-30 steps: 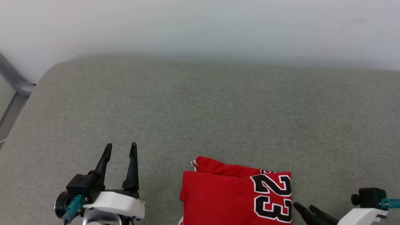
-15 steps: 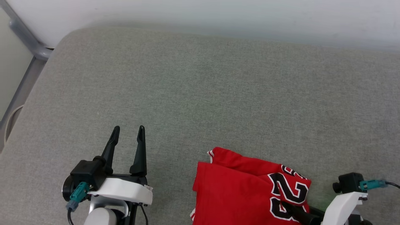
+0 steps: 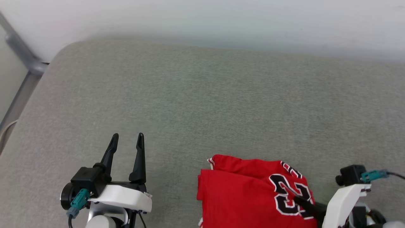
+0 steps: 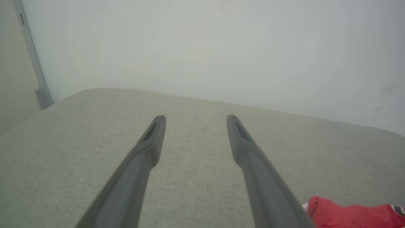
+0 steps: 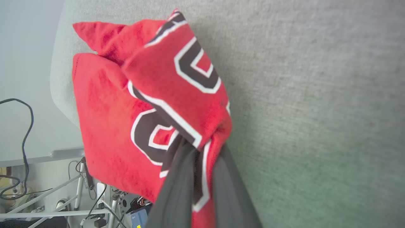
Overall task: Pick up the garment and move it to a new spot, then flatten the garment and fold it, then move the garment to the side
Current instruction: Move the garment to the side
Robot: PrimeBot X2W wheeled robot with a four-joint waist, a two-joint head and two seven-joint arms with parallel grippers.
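two claws are seen over a grey cushion point(image 3: 221, 104) that is backed by a pale wall point(image 3: 202, 19). the red garment point(image 3: 250, 193) is laid as a folded bundle at the near edge of the cushion, toward the robot's right, with black digits outlined in white turned upward and a strip of red-and-white trim shown at its far left corner. the right claw point(image 3: 300, 201) is closed on the garment: in the right wrist view its two dark fingers point(image 5: 177, 190) are seen drawn together with a fold of the printed cloth pinched between them, and the cloth is bunched around the tips. the left claw point(image 3: 127, 135) is held open with nothing between its fingers, well apart from the garment, over bare cushion on the robot's left. in the left wrist view a red corner of the garment is caught at the lower right. a grey metal post point(image 3: 27, 61) is seen by the cushion's far left corner, and cables point(image 5: 19, 126) are visible beyond the cushion's edge in the right wrist view.
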